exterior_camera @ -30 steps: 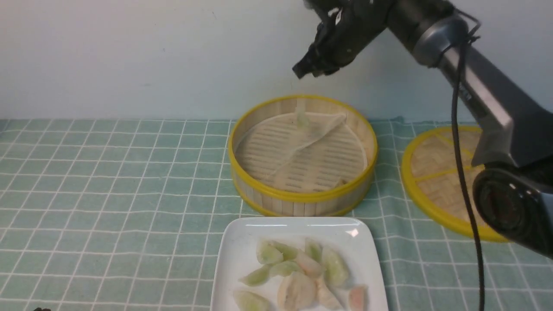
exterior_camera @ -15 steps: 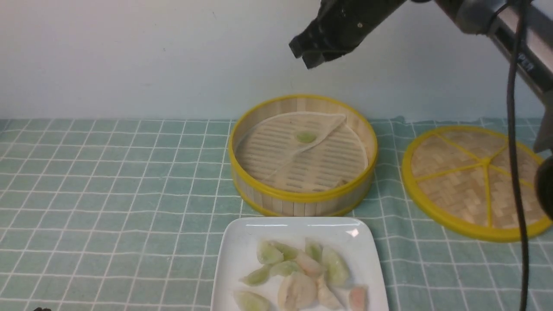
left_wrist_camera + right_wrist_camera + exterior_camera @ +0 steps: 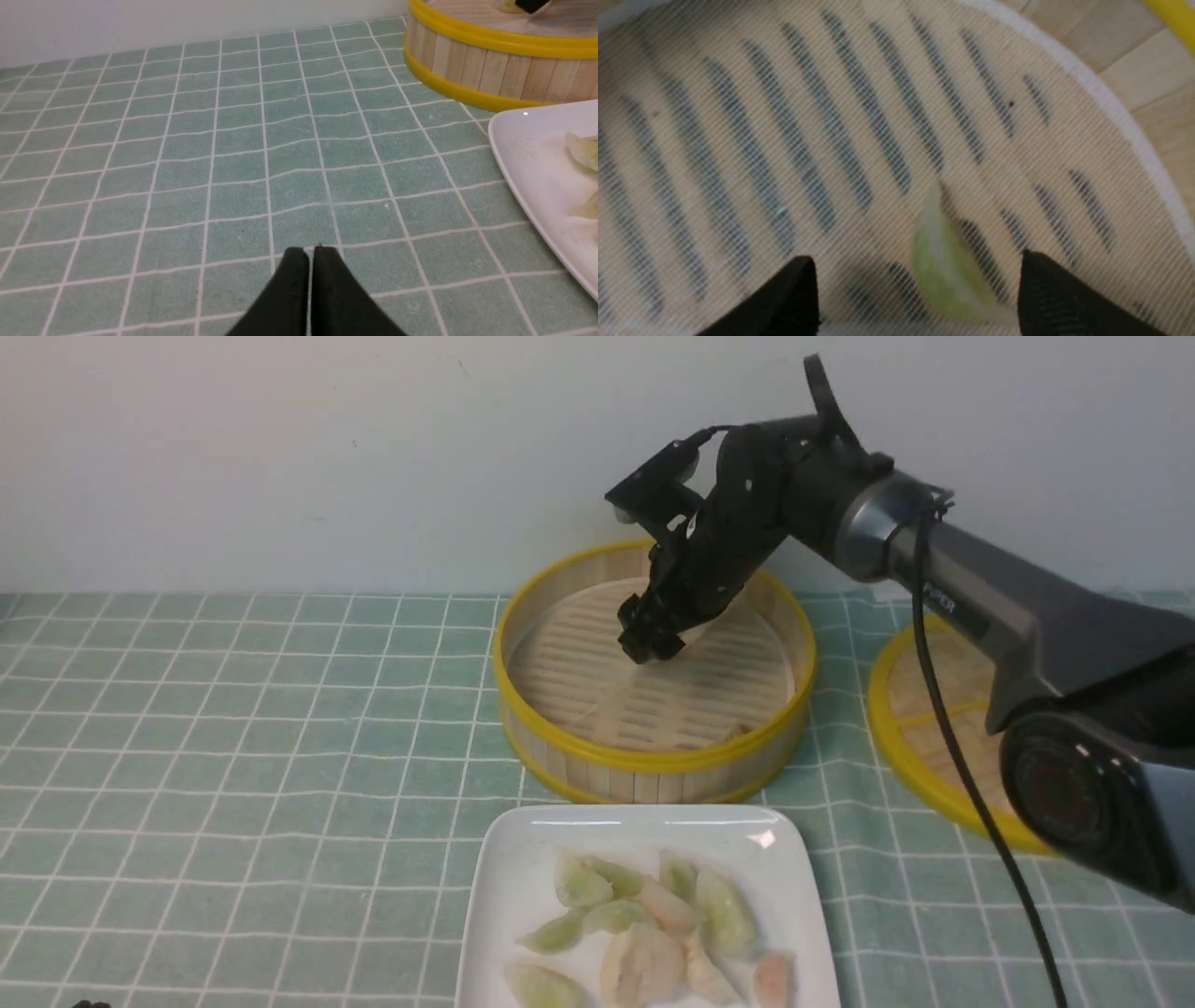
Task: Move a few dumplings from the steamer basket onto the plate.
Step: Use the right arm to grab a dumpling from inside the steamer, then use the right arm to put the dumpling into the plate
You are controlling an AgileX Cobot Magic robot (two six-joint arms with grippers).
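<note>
Having dropped into the yellow-rimmed bamboo steamer basket (image 3: 653,761), the right tool (image 3: 646,649) now gapes wide astride a pale-green crescent dumpling (image 3: 945,275), poised for another pick.

Setting. We see a plain, pale wall (image 3: 280,448) rising behind a sea-green tablecloth (image 3: 233,756) ruled with a white grid. The cloth lies slightly rumpled, its lines wavering. We note soft, even lighting.

Plate (image 3: 495,896) near edge cut off; lid (image 3: 910,709) half behind right arm (image 3: 1027,607); dumpling (image 3: 945,275) blurred.
</note>
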